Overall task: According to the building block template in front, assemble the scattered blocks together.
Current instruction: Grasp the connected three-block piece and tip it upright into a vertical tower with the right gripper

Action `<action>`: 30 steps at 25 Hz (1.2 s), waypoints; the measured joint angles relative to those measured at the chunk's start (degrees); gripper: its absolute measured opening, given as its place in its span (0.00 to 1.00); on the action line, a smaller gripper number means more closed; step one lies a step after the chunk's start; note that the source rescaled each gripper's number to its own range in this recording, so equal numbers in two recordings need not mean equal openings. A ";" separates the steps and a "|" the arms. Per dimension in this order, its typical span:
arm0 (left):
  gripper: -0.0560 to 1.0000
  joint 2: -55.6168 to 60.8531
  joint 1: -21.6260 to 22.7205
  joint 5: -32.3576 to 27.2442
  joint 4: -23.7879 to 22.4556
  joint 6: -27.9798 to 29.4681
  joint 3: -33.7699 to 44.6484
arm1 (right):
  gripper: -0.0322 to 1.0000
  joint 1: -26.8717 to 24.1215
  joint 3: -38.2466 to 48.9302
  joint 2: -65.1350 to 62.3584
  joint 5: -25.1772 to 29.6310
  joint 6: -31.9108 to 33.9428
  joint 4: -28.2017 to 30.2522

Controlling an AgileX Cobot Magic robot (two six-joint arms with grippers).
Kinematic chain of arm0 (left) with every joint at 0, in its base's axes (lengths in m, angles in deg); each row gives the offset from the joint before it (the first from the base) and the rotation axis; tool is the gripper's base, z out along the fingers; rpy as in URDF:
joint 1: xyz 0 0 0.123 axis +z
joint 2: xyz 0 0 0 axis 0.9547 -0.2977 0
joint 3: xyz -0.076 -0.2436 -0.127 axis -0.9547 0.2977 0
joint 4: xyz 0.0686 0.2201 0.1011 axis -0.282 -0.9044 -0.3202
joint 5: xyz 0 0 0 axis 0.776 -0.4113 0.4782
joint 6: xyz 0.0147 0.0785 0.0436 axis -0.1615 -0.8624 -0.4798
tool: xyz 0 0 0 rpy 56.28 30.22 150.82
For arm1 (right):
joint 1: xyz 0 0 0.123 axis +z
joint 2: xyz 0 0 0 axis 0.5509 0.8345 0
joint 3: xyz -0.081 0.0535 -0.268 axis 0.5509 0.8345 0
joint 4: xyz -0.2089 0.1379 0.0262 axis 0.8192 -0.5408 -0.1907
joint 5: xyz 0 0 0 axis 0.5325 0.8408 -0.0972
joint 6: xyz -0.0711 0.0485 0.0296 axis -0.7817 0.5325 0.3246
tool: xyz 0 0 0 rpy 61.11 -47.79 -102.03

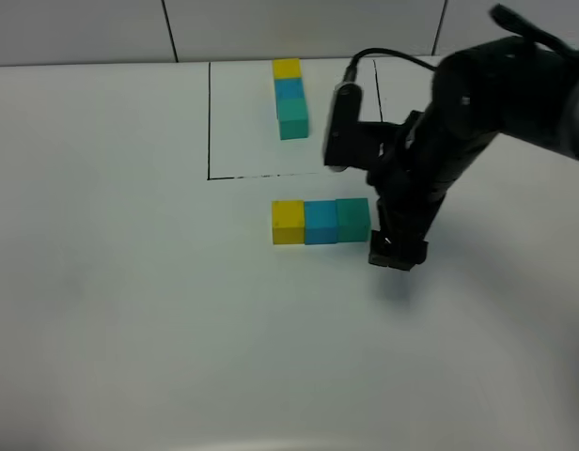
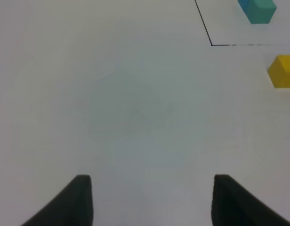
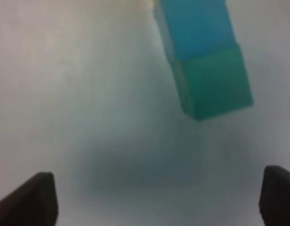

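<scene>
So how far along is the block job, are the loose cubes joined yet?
Looks done: the yellow cube, blue cube and green cube touch in a row, in the colour order of the template. Nothing in hand: the right pincer is open beside the green cube, the left pincer open and empty. Left: probably just retracting the arm.

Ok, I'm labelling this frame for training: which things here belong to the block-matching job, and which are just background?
Part of the job: framed template row; loose yellow cube; blue cube; green cube; right gripper.
Just background: white table; tiled wall.
</scene>
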 joint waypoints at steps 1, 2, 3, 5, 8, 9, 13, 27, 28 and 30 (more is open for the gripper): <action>0.25 0.00 0.00 0.00 0.00 0.00 0.00 | 0.75 0.81 -2.73 2.66 1.45 -0.50 0.41; 0.25 0.00 0.00 0.00 0.00 0.00 0.00 | 0.75 1.42 -4.96 5.14 2.89 -0.84 0.98; 0.25 0.00 0.00 0.00 0.00 0.00 0.00 | 0.75 2.01 -7.59 7.10 4.06 -0.99 1.48; 0.25 0.00 0.00 0.00 0.00 0.00 0.00 | 0.75 2.74 -12.71 11.21 6.14 -1.24 1.89; 0.25 0.00 0.00 0.00 0.00 0.00 0.00 | 0.75 3.24 -18.85 15.60 8.43 -1.24 2.29; 0.25 0.00 0.00 0.00 0.00 0.00 0.00 | 0.75 3.24 -20.27 16.49 8.87 -1.24 2.29; 0.25 0.00 0.00 0.00 0.00 0.00 0.00 | 0.75 3.24 -24.22 19.63 9.21 -1.30 2.86; 0.25 0.00 0.00 0.00 0.00 0.00 0.00 | 0.30 3.24 -25.18 24.99 5.53 -0.77 2.83; 0.25 0.00 0.00 0.00 0.00 0.00 0.00 | 0.13 3.24 -25.25 24.99 5.49 -0.43 2.83; 0.25 0.00 0.00 0.00 0.00 0.00 0.00 | 0.05 3.24 -25.25 24.99 5.49 1.08 3.01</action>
